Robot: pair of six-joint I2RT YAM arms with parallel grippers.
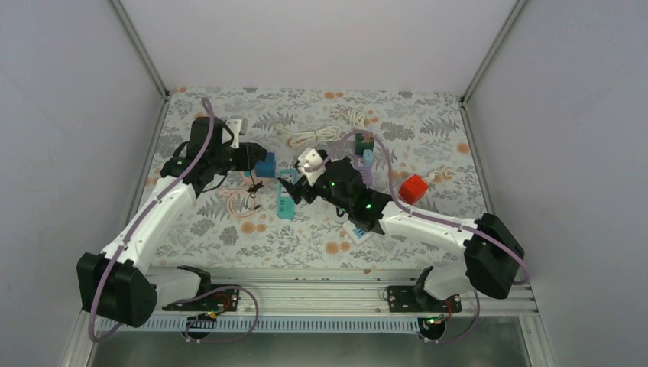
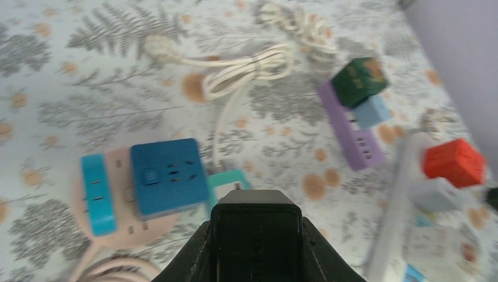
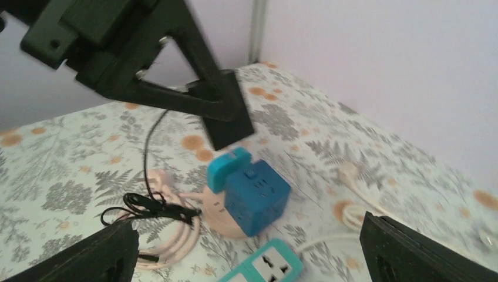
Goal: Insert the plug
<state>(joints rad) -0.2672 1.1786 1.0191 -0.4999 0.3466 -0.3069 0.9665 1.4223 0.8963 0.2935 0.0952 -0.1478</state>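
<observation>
Plainly, the coming move turns on the gap between the black plug [image 2: 255,217] and the blue cube socket [image 2: 169,176]. The left jaws are pressed in on the plug's two sides, so it juts straight out ahead of the wrist. Its thin black cable [image 3: 150,147] trails down to a loose bundle on the surface [image 2: 53,106]. From the left wrist, the cube sits ahead and off to the left of the plug, near but apart, with its slotted face turned up toward the camera. It rests on a pale pink base with a cyan adapter [image 2: 97,191] just beside it. In the right wrist view the plug hangs above and just behind the cube, its long axis slanting down toward the surface rather than squarely at the slots. It will probably need to shift sideways and level off before it can seat. The left arm is clearly the nearer one, almost over the cube. The right jaws are spread wide with nothing between them, and they stand back on the cube's other side, high over a teal power strip [image 3: 267,264]
</observation>
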